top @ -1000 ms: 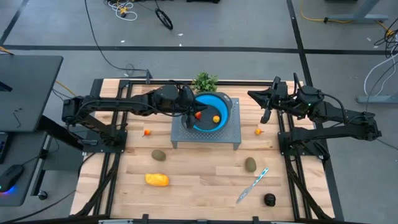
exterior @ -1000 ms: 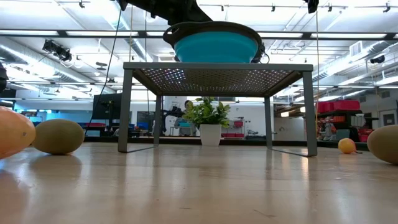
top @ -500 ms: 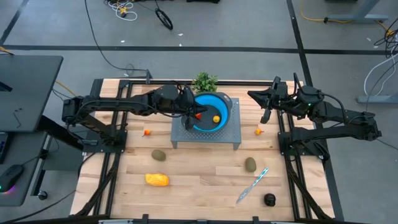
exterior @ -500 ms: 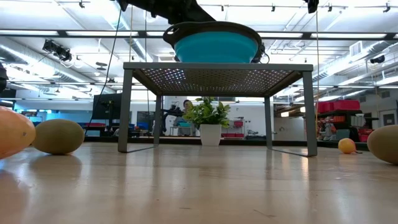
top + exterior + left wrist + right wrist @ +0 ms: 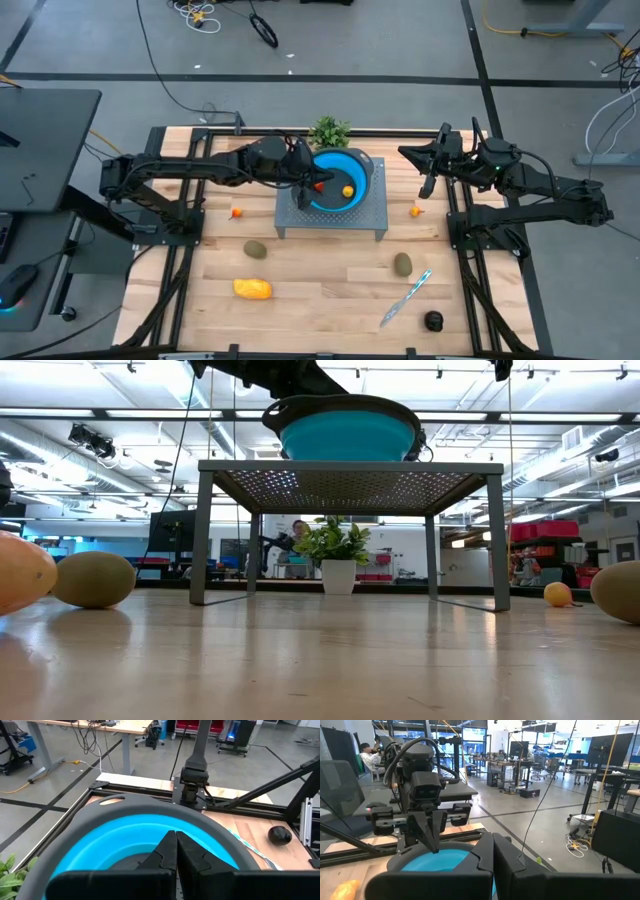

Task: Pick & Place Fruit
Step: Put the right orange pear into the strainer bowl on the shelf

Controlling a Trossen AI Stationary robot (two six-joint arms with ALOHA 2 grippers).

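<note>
A blue bowl (image 5: 342, 180) with a grey rim sits on a perforated metal stand (image 5: 365, 213) at mid-table. Two tiny orange fruits (image 5: 319, 184) (image 5: 347, 191) lie in it. My left gripper (image 5: 304, 190) hangs shut over the bowl's left rim (image 5: 150, 812) with nothing between its fingers; it also shows in the right wrist view (image 5: 434, 847). My right gripper (image 5: 427, 186) waits shut and raised at the table's right side. On the wood lie two tiny orange fruits (image 5: 237, 212) (image 5: 416, 211), two olive ovals (image 5: 256, 249) (image 5: 402, 264), a yellow-orange oblong (image 5: 252, 289) and a near-black round (image 5: 433, 321).
A silver knife with a light-blue handle (image 5: 405, 298) lies near the front right, between an olive oval and the black round. A green plant (image 5: 330, 131) stands behind the bowl at the far edge. Bare wood lies between the stand and the near edge.
</note>
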